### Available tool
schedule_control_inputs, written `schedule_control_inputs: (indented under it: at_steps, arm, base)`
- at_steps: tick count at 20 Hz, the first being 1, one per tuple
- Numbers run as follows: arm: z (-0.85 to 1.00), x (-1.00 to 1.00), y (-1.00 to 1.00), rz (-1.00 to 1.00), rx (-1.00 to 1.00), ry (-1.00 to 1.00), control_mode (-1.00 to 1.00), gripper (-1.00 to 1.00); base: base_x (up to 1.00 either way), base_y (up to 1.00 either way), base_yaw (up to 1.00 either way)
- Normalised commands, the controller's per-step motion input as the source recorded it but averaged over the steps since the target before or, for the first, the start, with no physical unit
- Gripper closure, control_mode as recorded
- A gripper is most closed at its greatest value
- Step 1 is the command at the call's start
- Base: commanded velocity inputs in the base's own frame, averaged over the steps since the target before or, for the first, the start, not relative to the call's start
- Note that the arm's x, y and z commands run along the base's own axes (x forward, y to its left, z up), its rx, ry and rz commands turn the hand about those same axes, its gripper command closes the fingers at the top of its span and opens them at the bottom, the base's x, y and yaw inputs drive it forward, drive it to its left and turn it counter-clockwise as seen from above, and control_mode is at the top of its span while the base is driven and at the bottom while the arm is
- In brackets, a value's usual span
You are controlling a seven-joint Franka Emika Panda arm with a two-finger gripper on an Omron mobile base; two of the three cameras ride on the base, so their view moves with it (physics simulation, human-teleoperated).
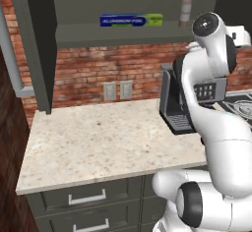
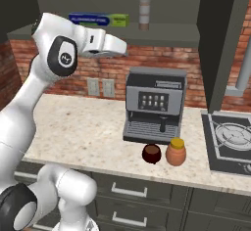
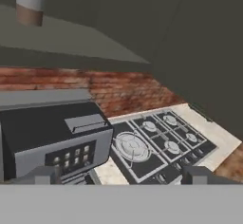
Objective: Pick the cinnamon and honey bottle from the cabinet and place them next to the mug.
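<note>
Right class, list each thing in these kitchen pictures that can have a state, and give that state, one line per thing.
Cinnamon: upright on the cabinet shelf, not yet taken.
Honey bottle: upright on the counter, lid on, beside the mug.
Mug: upright, in front of the coffee machine.
Foil box: lying flat on the shelf.
Tool: open, holding nothing.

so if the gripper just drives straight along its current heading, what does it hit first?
Probably the coffee machine top or the stovetop beside it: the open gripper points down past the cabinet shelf toward both. Depth is unclear, so which comes first can't be told.
</note>
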Motion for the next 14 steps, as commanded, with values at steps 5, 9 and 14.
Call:
schedule_control_inputs:
  at_steps: [5, 9, 14]
  arm:
    - [0.56, 0.00, 0.08, 0.11, 0.28, 0.00, -1.00, -1.00]
    - [0.16, -0.07, 0.01, 0.19, 0.18, 0.00, -1.00, -1.00]
    - [-0.28, 0.04, 0.00, 0.15, 0.10, -0.09, -1.00, -1.00]
  base:
    - [0.00, 0.00, 0.00]
    - [0.00, 0.00, 0.00]
    - [0.00, 0.00, 0.00]
